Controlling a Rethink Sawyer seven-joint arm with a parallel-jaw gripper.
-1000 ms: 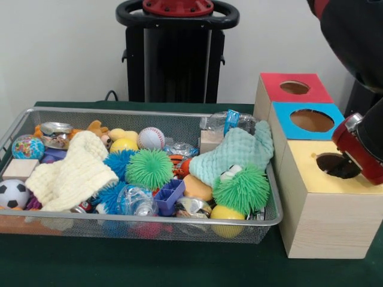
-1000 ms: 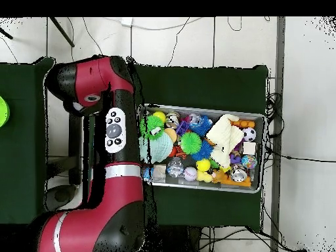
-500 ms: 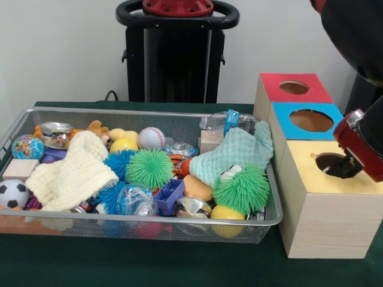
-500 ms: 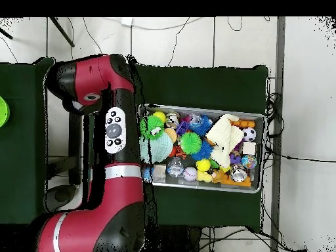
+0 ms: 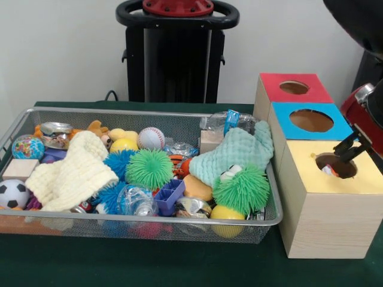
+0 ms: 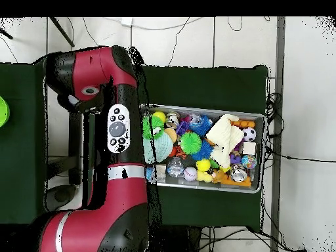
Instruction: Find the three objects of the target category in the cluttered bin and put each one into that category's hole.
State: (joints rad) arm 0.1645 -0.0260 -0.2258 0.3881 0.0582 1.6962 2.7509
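Gripper (image 5: 349, 147) over yellow box's (image 5: 330, 206) round hole (image 5: 335, 165).

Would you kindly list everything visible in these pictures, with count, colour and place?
Wire bin: one, silver, on the green table.
Spiky balls: two green, two blue, mid-bin.
Knit cloth: one, cream, bin's left in front view.
Plush cloth: one, mint, bin's right.
Baseball: one, white, back.
Soccer ball: one, black-white, left corner.
Boxes: three, red, blue, yellow tops, holed, right of bin.
Gripper: one, black, over yellow box's hole.
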